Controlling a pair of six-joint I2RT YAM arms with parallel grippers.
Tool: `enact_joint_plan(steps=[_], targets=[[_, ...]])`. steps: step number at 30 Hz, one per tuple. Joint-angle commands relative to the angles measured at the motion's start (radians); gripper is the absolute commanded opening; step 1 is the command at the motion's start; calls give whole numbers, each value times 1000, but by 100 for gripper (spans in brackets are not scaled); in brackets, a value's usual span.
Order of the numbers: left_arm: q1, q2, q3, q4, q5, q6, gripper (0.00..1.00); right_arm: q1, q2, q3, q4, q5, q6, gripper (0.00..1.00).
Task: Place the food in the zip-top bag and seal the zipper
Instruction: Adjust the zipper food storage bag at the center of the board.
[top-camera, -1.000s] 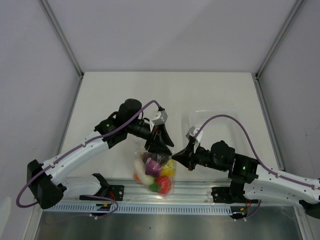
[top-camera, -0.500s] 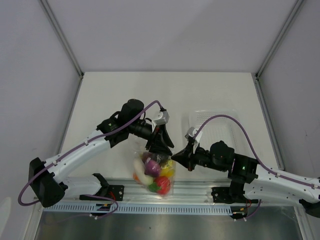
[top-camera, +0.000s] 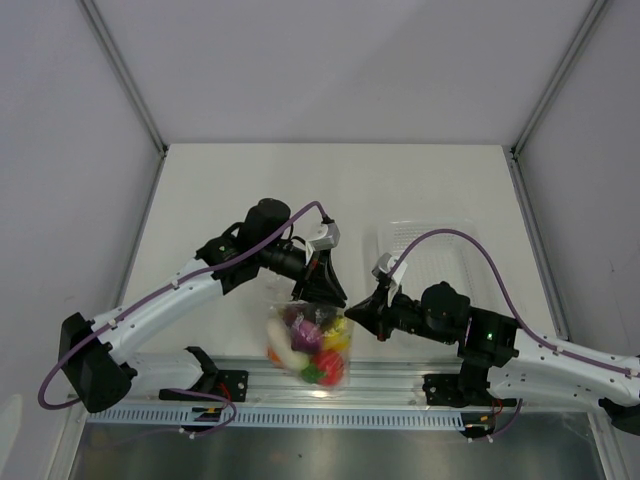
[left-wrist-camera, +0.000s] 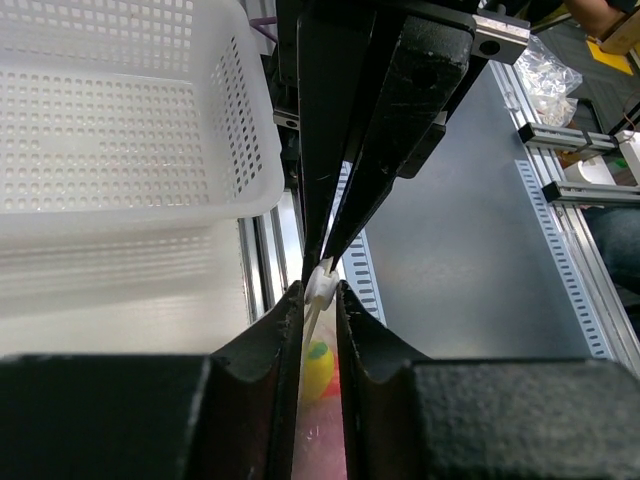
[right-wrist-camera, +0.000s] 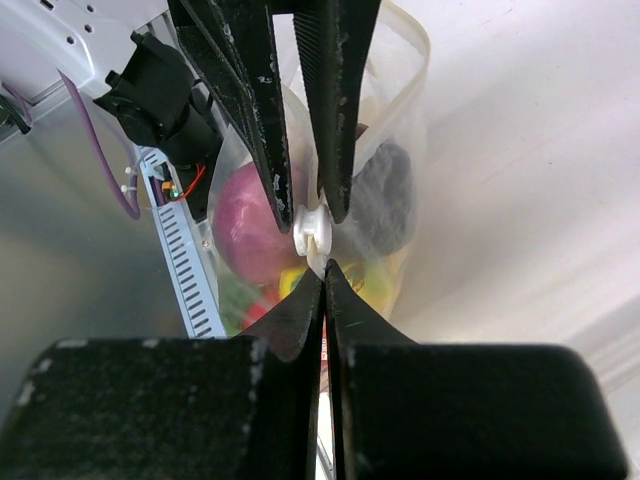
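Observation:
The clear zip-top bag (top-camera: 308, 346) hangs between my two grippers near the table's front edge. It holds the food: a purple piece (top-camera: 299, 322), yellow banana (top-camera: 338, 336), red fruit (top-camera: 326, 370) and white piece (top-camera: 289, 356). My left gripper (top-camera: 328, 292) is shut on the white slider of the zipper (left-wrist-camera: 322, 285), also seen in the right wrist view (right-wrist-camera: 308, 228). My right gripper (top-camera: 358, 313) is shut on the bag's mouth edge (right-wrist-camera: 322, 268), tip to tip with the left fingers (right-wrist-camera: 262, 120). The bag shows below my left gripper (left-wrist-camera: 320, 292) in the left wrist view (left-wrist-camera: 318, 365).
A clear perforated tray (top-camera: 440, 245) stands on the table right of the grippers, and shows at the upper left of the left wrist view (left-wrist-camera: 110, 110). The aluminium rail (top-camera: 380, 385) with the arm bases runs just under the bag.
My left gripper has moved down a little and closed. The bag hangs much as before. The right arm has barely moved.

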Motion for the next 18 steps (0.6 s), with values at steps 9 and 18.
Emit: enact_joint_plan(steps=[9,18], targets=[[2,-4,19,19,42,21,20,3,-5,50,51,26,11,0],[-1,-7,18,18,45,23,24,-3,6,54,57,28,20,0]])
